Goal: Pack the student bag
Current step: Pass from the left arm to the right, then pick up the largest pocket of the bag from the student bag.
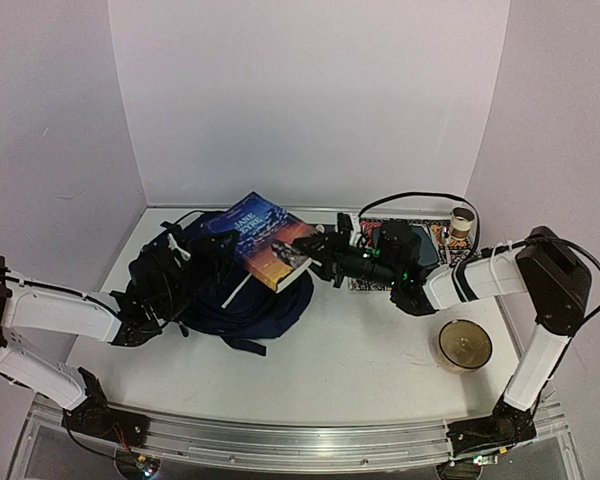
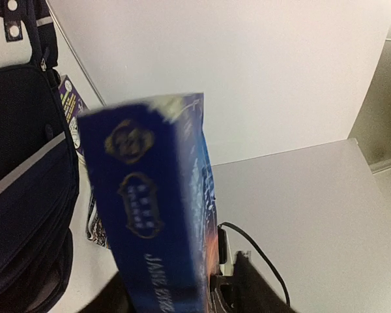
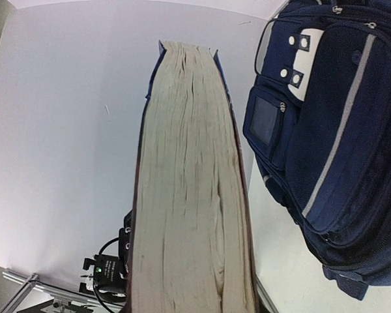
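Top external view: the book [image 1: 265,238] hangs over the student bag [image 1: 270,312], which lies left of centre on the tabletop [image 1: 360,350]; best to tip it spine-first toward the bag's mouth before any release; right hand [image 1: 302,256] looks clamped on its corner; left hand [image 1: 215,272] at the far edge, grip unclear.

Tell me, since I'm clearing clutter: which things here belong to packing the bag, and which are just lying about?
In the job:
student bag
book

Lying about:
bowl
patterned mat
small cylinder
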`<state>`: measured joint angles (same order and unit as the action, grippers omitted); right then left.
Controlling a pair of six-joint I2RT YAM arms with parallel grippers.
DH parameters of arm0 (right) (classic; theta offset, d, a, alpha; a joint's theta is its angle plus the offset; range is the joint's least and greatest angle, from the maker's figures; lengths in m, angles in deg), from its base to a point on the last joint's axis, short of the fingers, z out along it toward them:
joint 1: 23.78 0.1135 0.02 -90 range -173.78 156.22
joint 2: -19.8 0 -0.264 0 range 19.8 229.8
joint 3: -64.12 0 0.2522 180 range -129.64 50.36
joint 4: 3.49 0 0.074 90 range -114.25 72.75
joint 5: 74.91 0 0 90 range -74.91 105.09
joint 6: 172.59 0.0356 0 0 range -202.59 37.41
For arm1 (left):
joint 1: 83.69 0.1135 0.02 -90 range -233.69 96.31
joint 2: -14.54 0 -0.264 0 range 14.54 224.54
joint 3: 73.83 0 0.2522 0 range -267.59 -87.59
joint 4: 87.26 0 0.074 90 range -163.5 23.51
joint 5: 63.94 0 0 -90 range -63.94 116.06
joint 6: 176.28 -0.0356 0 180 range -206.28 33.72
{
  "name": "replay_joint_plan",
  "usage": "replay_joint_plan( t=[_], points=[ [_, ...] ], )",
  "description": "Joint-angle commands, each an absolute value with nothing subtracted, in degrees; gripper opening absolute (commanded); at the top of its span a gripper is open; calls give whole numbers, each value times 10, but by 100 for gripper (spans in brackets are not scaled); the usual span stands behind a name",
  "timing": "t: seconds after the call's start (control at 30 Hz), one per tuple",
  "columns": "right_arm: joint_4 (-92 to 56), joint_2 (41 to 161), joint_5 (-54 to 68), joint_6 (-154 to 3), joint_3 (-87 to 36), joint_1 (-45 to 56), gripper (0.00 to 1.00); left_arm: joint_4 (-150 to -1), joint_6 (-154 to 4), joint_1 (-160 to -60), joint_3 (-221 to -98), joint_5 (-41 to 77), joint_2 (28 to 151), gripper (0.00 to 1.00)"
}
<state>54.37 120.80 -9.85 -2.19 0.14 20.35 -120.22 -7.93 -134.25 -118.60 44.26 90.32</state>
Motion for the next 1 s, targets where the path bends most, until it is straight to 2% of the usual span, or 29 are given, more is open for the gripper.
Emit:
replay_joint_plan(
  t=[0.0, 0.13, 0.4, 0.63, 0.97],
  points=[
    [852, 1145, -83, -39, 31, 150, 0, -1225, -170, -1329, -1180, 460, 840, 57],
    [843, 1119, -90, -41, 70, 126, 0, -1106, -265, -1326, -1209, 431, 820, 68],
    [785, 1054, -119, -44, 136, 63, 0, -900, -432, -1325, -1281, 373, 840, 76],
    [714, 980, -124, -73, 171, 19, 0, -652, -559, -1327, -1434, 363, 956, 81],
    [517, 875, -117, -170, 146, -13, 0, -473, -649, -1368, -1617, 429, 1133, 83]
  ],
)
